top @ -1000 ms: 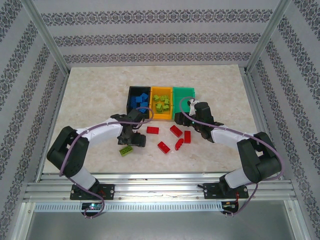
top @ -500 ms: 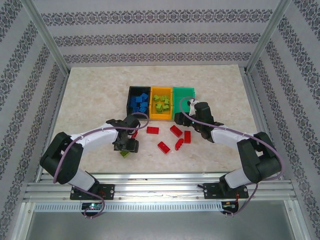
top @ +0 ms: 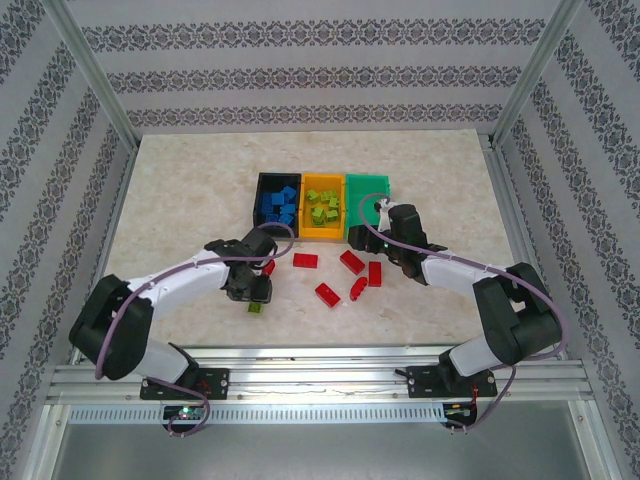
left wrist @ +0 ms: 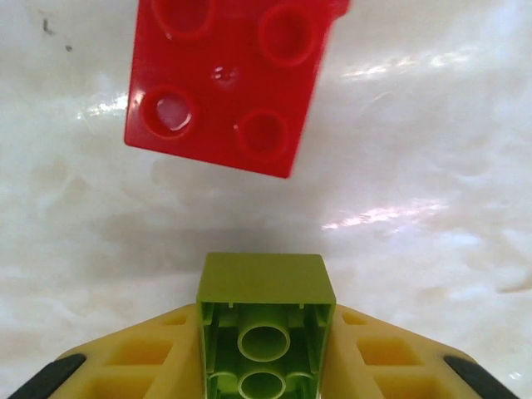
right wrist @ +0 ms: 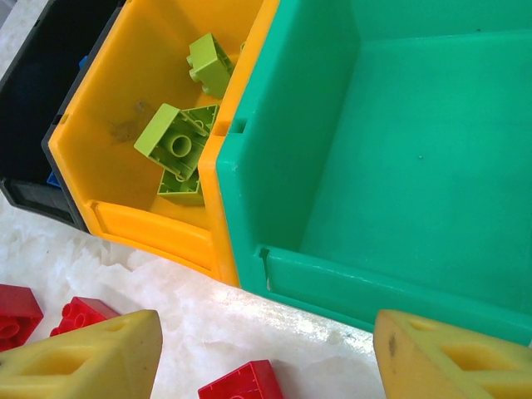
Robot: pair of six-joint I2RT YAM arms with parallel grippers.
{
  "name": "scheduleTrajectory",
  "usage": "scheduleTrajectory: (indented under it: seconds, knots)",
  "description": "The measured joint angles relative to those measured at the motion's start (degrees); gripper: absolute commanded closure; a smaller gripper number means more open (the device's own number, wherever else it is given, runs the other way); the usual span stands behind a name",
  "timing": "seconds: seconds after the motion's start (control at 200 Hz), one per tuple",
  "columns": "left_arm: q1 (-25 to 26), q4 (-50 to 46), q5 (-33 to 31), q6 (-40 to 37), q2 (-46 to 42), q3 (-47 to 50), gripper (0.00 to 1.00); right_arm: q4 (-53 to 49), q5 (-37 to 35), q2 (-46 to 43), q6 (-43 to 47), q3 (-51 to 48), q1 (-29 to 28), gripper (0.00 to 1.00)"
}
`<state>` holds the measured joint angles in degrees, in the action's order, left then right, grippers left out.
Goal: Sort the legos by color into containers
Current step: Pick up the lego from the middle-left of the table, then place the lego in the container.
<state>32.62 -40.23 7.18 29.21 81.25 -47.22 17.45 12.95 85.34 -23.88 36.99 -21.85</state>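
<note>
Left gripper (left wrist: 266,353) clamps a lime brick (left wrist: 264,291), perhaps slightly lifted.

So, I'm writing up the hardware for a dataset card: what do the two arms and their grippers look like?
The left arm and right arm have white links, black joints and a purplish cable running alongside. The left gripper and right gripper carry yellow wedge-shaped fingers with recessed pockets.
</note>
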Motion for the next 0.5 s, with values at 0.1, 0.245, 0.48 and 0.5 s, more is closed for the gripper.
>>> scheduleTrajectory:
  seconds: [0.1, 0.245, 0.48, 0.5]
  knots:
    - [0.00, 0.02, 0.57, 0.04, -2.89, -0.04, 0.66, 0.00, 0.00, 0.00, 0.00, 0.00, 0.00, 0.32]
    - [0.00, 0.92, 2.14, 0.50, -6.47, -1.38, 0.66, 0.00, 0.02, 0.00, 0.00, 0.00, 0.00, 0.32]
    - [-0.17, 3.98, 2.78, 0.37, -1.77, -12.68, 0.63, 0.00, 0.02, 0.02, -0.02, 0.00, 0.00, 0.32]
    - [-0.26, 4.42, 2.78, 0.26, -0.42, -14.27, 0.63, 0.00, 0.02, 0.02, -0.02, 0.00, 0.00, 0.32]
